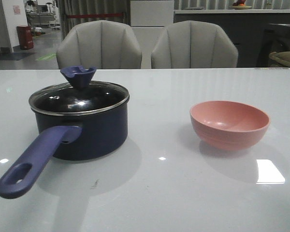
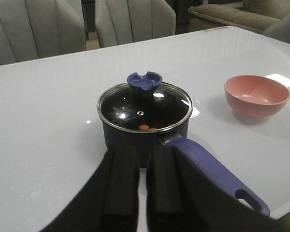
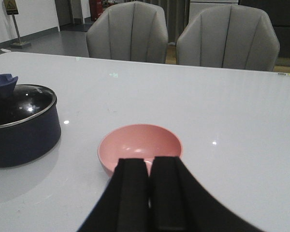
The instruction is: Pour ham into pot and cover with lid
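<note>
The dark navy pot (image 1: 94,137) stands on the left of the table, its long purple-blue handle (image 1: 34,162) pointing toward the near edge. The glass lid (image 1: 79,99) with its blue knob (image 1: 78,75) sits level on the pot's rim. In the left wrist view a few orange-pink slices of ham (image 2: 144,127) show through the lid (image 2: 145,104), inside the pot (image 2: 117,137). My left gripper (image 2: 142,149) hangs just short of the pot, beside the handle, shut on nothing. My right gripper (image 3: 150,160) is shut and empty, near the pink bowl (image 3: 140,142). Neither gripper shows in the front view.
The salmon-pink bowl (image 1: 229,123) stands empty on the right of the white table (image 1: 159,193), well apart from the pot. Two grey chairs (image 1: 99,46) stand behind the table's far edge.
</note>
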Controlling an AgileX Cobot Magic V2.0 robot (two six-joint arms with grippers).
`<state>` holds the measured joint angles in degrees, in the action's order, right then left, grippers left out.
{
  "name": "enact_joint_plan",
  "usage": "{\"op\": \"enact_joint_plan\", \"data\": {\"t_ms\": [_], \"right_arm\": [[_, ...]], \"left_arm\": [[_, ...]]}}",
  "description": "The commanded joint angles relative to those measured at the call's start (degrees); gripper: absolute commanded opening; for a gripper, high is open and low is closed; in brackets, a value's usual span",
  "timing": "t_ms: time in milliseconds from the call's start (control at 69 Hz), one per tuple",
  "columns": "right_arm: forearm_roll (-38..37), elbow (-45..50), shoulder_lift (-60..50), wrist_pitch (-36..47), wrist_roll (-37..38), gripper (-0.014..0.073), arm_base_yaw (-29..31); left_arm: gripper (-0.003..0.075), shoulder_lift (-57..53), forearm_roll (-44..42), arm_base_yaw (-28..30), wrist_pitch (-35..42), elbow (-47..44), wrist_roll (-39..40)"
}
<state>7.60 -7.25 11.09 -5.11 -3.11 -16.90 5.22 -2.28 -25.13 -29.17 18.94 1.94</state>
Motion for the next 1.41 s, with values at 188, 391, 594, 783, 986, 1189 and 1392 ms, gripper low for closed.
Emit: {"op": "enact_joint_plan", "data": {"t_ms": [188,391,594,783,986,1189,1392], "right_arm": [[-0.40,-1.68,0.44,4.48,-0.58,0.0146,-0.05],[-0.40,-1.68,0.44,4.48,-0.58,0.0146,-0.05],[-0.40,-1.68,0.44,4.48,-0.58,0.0146,-0.05],[-0.40,-1.68,0.44,4.48,-0.58,0.0146,-0.05],[-0.40,-1.68,0.44,4.48,-0.58,0.0146,-0.05],[-0.40,-1.68,0.44,4.48,-0.58,0.0146,-0.05],[-0.40,-1.68,0.44,4.48,-0.58,0.0146,-0.05]], "left_arm": [[0.0113,0.65,0.60,0.15,4.39,1.35,0.07],[0.0113,0.65,0.60,0.15,4.39,1.35,0.07],[0.0113,0.28,0.63,0.19,4.53,0.96,0.07],[0.0113,0.28,-0.10,2.49,10.83,-2.53,0.07],[0.0113,0.28,-2.08,8.14,26.26,-10.66,0.07],[0.0113,-2.22,0.57,18.83,34.28,-18.66,1.97],[0.0113,-6.51,0.45,23.22,32.94,-20.47,2.20]]}}
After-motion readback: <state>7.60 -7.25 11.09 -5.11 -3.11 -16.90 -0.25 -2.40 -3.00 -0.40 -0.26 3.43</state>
